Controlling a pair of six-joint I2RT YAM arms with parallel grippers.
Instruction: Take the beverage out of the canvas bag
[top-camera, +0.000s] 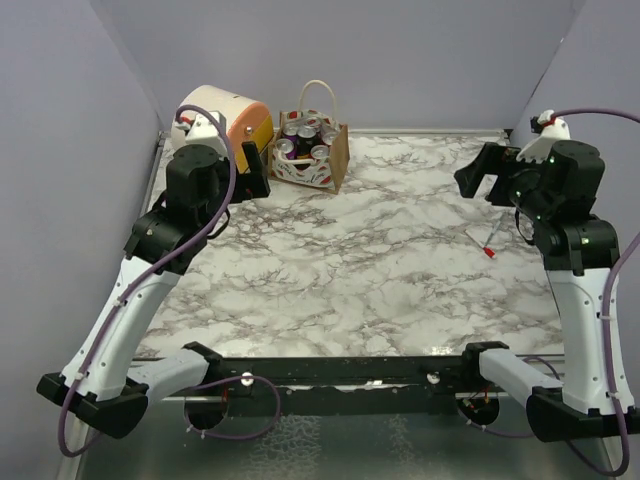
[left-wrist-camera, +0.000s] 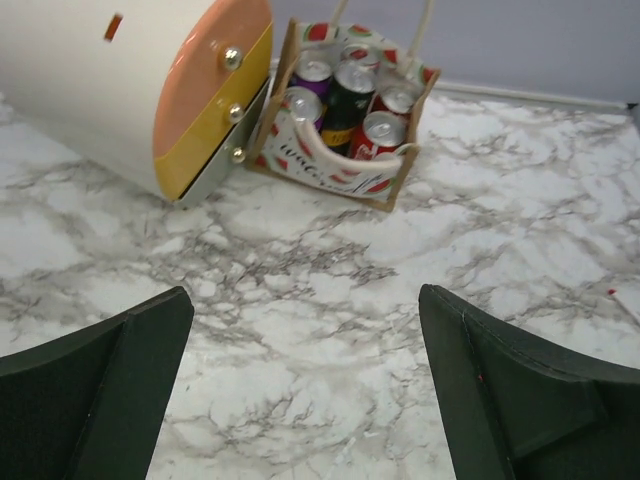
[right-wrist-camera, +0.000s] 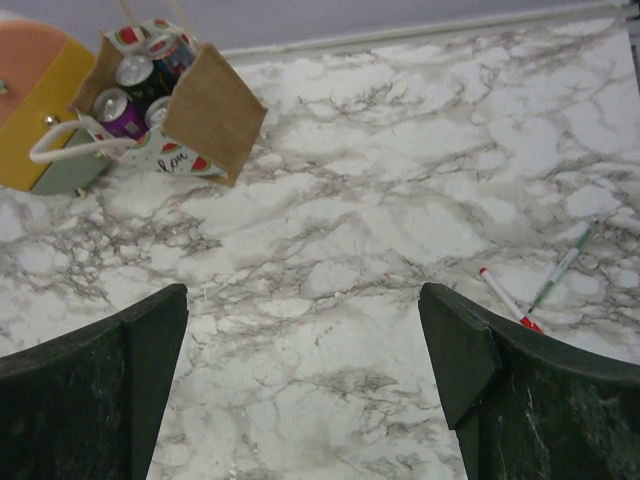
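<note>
Left wrist view: with your left gripper (left-wrist-camera: 303, 296) spread, centre it above one beverage can (left-wrist-camera: 378, 135) in the canvas bag (left-wrist-camera: 322, 172) at the far edge.

Apart from the cans, the only writing stood on the white, red-patterned side of the canvas bag (left-wrist-camera: 312, 168): one line of dark script, too small and slanted to read with any certainty. From the right wrist view its last letters looked like "lon". The cans (left-wrist-camera: 378, 135) inside the bag had red, purple and black labels, but only the Coca-Cola brand on a red one was legible.
</note>
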